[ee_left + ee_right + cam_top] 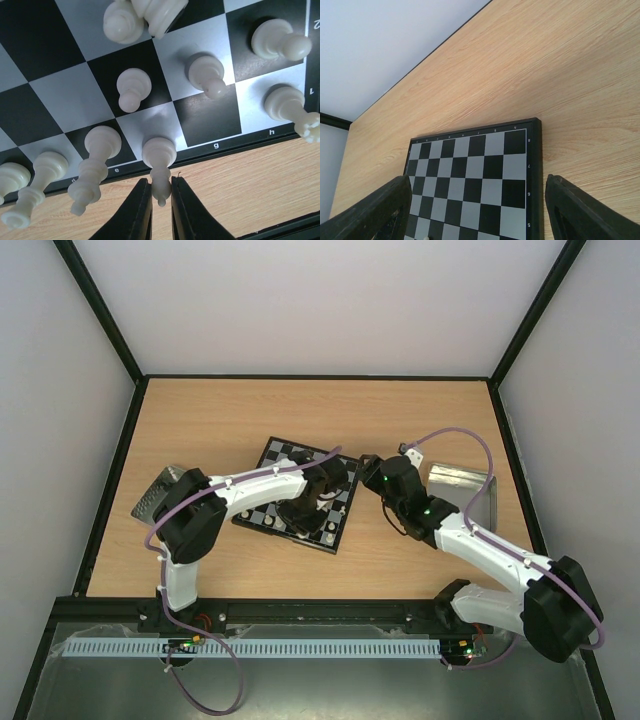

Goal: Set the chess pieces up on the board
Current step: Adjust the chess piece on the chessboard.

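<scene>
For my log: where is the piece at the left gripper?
Left wrist view, bottom centre: the piece stands on the board's edge row between letters e and g, its top inside the left gripper.

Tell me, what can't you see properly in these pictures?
Top view: the left arm hides the middle of the board; pieces too small to name.
Left wrist: the top piece cut off by the edge.
Right wrist: the board's near rows cut off below.
</scene>
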Controlling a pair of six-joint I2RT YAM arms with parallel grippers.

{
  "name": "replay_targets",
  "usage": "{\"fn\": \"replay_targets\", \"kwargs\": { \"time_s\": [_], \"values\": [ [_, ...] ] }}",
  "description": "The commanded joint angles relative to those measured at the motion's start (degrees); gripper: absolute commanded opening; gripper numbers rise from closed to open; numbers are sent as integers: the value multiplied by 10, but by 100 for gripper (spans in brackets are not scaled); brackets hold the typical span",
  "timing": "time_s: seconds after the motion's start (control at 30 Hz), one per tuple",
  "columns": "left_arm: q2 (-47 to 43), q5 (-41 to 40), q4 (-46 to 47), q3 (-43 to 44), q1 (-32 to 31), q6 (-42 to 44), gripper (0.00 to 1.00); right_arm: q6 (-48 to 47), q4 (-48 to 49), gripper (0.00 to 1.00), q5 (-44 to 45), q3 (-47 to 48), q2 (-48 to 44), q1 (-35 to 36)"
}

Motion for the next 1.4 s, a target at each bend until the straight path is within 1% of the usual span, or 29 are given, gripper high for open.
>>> {"fn": "replay_targets", "kwargs": {
  "time_s": [0.0,0.63,0.8,0.87,1.0,1.1,1.37],
  "values": [
    [4,0,6,-7,-1,-4,12,-4,5,72,19,-11,-14,-3],
    [7,-26,21,-4,10,-19,10,-2,4,72,19,-16,-18,-3],
    [7,-22,23,-4,12,-21,10,-2,5,72,17,-17,-16,-3],
    [5,-14,24,-4,12,-20,13,-1,5,72,17,-17,-17,-3],
    [-10,1,20,0,12,-18,23,-1,6,72,16,-16,-18,-3],
    [-25,9,16,6,12,-20,28,0,5,72,16,-14,-20,-4],
    [-56,-14,2,17,22,-36,30,4,6,72,17,-15,-22,-3]
  ]
}}
